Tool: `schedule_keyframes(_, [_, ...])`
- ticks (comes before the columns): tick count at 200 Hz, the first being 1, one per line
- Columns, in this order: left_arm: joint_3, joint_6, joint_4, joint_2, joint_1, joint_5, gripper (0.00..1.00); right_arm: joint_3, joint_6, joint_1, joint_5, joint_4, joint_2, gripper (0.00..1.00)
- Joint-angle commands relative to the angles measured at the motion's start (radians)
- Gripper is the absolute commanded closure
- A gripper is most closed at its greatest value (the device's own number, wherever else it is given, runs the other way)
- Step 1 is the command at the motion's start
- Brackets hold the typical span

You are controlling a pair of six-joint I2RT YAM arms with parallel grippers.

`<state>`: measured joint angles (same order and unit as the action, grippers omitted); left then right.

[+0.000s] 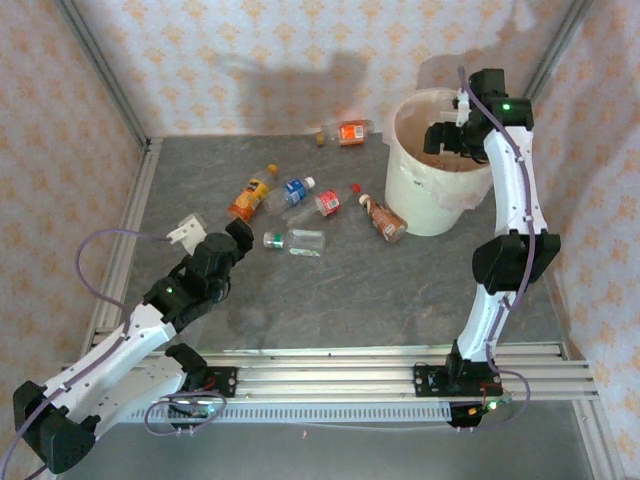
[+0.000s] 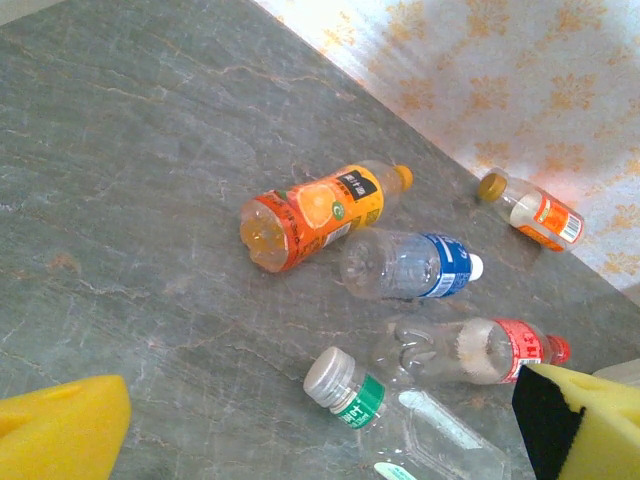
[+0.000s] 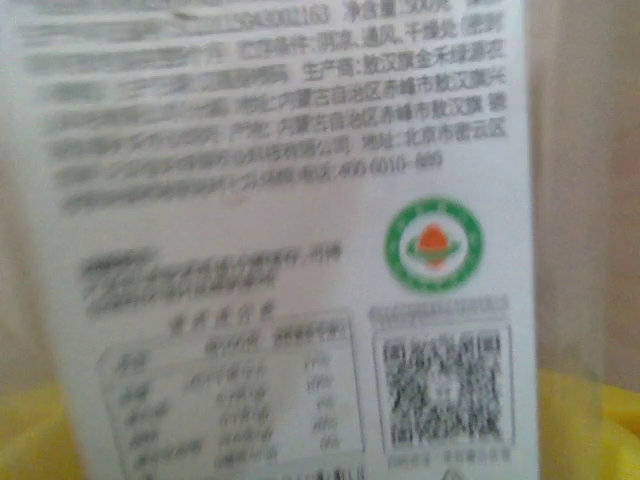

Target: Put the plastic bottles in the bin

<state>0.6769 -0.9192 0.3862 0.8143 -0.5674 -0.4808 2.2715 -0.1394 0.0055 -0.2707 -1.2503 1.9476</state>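
Nearby, loose plastic bottles [image 1: 297, 188] beside the bin [image 1: 430, 205].

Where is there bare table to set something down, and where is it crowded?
Bare: the far-left corner beyond the orange bottle, and the near strip between the green-label bottle and the rail. Crowded: from the orange bottle to the bin.

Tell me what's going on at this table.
The right claw is over the bin and seems to be letting go of a white-labelled bottle, which sits very close to its wrist camera. The left claw is open, low over the table, next to a green-labelled bottle. Five more bottles lie on the table outside the bin, among them an orange-labelled bottle.
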Motion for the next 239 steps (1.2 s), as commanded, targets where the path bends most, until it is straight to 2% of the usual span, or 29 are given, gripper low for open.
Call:
schedule_keyframes(1, [-0.005, -0.016, 0.017, 0.012, 0.012, -0.052, 0.00, -0.005, 0.038, 0.001, -0.048, 0.051, -0.065, 0.01])
schedule_keyframes(30, [-0.002, -0.015, 0.011, 0.028, 0.011, -0.042, 0.00, -0.091, 0.051, 0.001, -0.084, 0.142, -0.137, 0.01])
schedule_keyframes(67, [0.000, -0.020, 0.011, 0.048, 0.014, -0.036, 0.00, -0.156, 0.064, 0.002, -0.057, 0.200, -0.197, 0.01])
schedule_keyframes(101, [0.017, -0.020, 0.013, 0.098, 0.020, 0.006, 0.00, -0.327, 0.072, 0.033, -0.068, 0.388, -0.336, 0.01])
schedule_keyframes(148, [0.071, -0.060, -0.001, 0.229, 0.028, 0.091, 0.00, -0.518, 0.090, 0.174, -0.050, 0.605, -0.519, 0.01])
schedule_keyframes(183, [0.114, -0.082, 0.001, 0.305, 0.029, 0.120, 0.00, -0.661, 0.075, 0.305, -0.017, 0.661, -0.632, 0.01])
schedule_keyframes(220, [0.136, -0.084, -0.008, 0.348, 0.036, 0.156, 0.00, -0.825, 0.062, 0.451, -0.022, 0.717, -0.702, 0.01])
schedule_keyframes(239, [0.136, -0.097, -0.010, 0.361, 0.038, 0.156, 0.00, -0.903, 0.076, 0.503, 0.020, 0.721, -0.673, 0.01])
